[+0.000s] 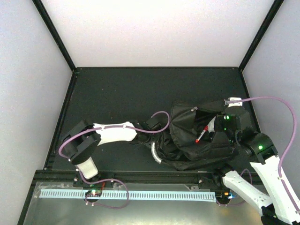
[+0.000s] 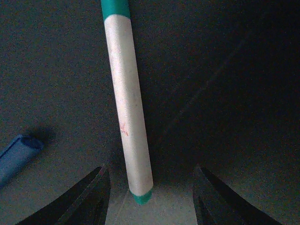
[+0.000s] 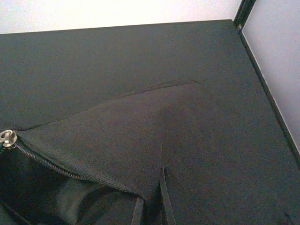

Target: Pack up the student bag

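The student bag (image 1: 187, 140), a black backpack with a grey curved handle (image 1: 157, 154), lies at the right of the table with its mouth pulled open. A red pen (image 1: 201, 135) shows inside. My right gripper (image 1: 216, 127) is at the bag's far edge. In the right wrist view that gripper (image 3: 154, 192) is shut on the bag's fabric flap (image 3: 122, 136), beside the zipper (image 3: 7, 137). My left gripper (image 2: 149, 173) is open and low over the mat. The near end of a white marker with teal ends (image 2: 126, 103) lies between its fingers (image 2: 91, 197), touching neither.
A blue object (image 2: 15, 157) lies on the mat left of the marker. The left arm (image 1: 112, 133) stretches across the table toward the bag's left side. Black frame posts and white walls close in the table at the back and sides.
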Controlling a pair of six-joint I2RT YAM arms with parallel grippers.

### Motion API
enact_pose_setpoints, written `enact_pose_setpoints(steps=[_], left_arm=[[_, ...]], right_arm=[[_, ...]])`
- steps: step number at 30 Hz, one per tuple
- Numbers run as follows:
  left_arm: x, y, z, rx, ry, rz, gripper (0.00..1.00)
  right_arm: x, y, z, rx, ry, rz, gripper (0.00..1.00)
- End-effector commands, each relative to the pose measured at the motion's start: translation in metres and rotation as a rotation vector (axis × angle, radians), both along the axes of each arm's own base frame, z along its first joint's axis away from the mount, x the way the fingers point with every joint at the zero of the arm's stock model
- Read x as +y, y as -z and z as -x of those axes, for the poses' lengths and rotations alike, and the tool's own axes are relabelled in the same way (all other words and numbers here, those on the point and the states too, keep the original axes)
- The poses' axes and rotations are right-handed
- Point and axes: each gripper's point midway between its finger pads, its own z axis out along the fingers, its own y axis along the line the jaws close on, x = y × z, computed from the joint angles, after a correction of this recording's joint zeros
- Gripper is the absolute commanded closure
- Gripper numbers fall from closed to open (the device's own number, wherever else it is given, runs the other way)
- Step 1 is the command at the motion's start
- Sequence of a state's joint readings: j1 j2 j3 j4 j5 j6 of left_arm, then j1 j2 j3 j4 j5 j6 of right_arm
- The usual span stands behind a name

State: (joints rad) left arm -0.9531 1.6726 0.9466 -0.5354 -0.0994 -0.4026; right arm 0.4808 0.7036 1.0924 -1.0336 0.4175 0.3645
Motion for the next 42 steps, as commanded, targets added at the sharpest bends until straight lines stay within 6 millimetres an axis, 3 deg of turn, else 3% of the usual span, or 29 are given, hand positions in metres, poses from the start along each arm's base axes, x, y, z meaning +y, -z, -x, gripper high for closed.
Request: enact_pose_setpoints(steps=[1, 5, 9, 16, 28, 38, 42], left_arm=[[-0.011, 0.006, -0.010, -0.016, -0.020, -0.007, 0.51], [-0.009, 0.023, -0.009, 0.017, -0.041, -0.044, 0.54], [-0.005, 0.034, -0.006, 0.045, -0.051, -0.081, 0.69], [0.007, 0.016, -0.011, 0.008, -0.077, -0.100, 0.88], [0.033, -0.078, -0.036, -0.169, -0.181, 0.049, 0.94], [0.051, -0.209, -0.034, -0.460, -0.216, 0.387, 0.95], [0.027, -0.260, -0.011, -0.550, 0.006, 0.626, 0.95]], right_arm=[[-0.002, -0.065, -0.011, -0.252, 0.043, -0.120, 0.94], [-0.003, -0.067, -0.010, -0.256, 0.042, -0.117, 0.94], [-0.004, -0.067, -0.009, -0.256, 0.044, -0.114, 0.94], [-0.004, -0.064, -0.008, -0.255, 0.045, -0.119, 0.93], [0.000, -0.061, -0.011, -0.247, 0.033, -0.127, 0.93], [0.008, -0.057, -0.014, -0.237, 0.000, -0.140, 0.93], [0.015, -0.057, -0.015, -0.235, -0.030, -0.152, 0.93]])
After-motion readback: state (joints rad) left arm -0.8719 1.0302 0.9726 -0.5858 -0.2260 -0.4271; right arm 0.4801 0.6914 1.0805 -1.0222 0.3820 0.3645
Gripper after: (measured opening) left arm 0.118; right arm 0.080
